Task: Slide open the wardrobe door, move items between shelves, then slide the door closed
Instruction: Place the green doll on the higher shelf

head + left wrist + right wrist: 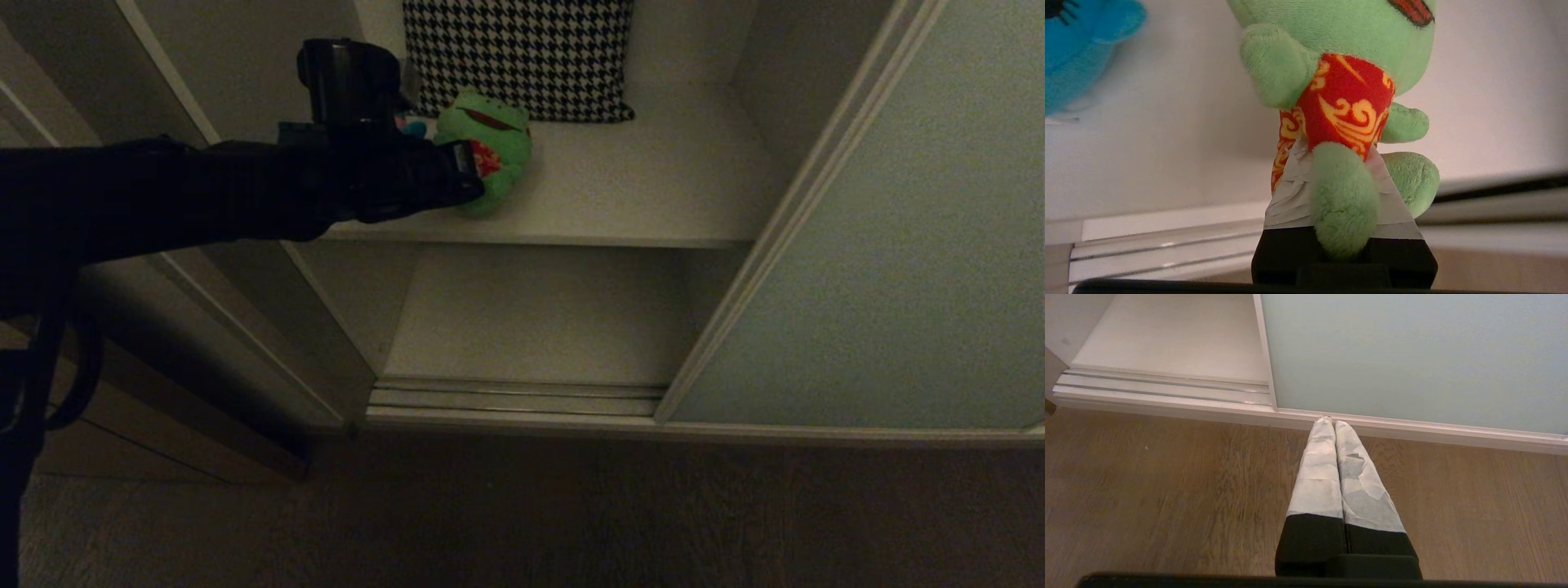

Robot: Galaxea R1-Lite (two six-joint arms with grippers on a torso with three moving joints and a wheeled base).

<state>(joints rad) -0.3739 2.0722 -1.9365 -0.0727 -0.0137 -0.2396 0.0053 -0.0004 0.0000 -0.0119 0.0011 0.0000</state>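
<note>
- Nearest is a wooden floor, then the ribbed floor track at the wardrobe's foot.
- The door is slid to the right, leaving the white interior open.
- The right end effector hangs low over the floor by the door's bottom edge, fingers pressed together and empty.
- The lower shelf lies beneath the upper shelf.
- The left end effector is clamped on the green frog at the upper shelf; its dark arm hides part of the frog.
- The blue toy sits beside it, mostly hidden from the head view.
- A houndstooth cushion leans behind, cut off at the top.
</note>
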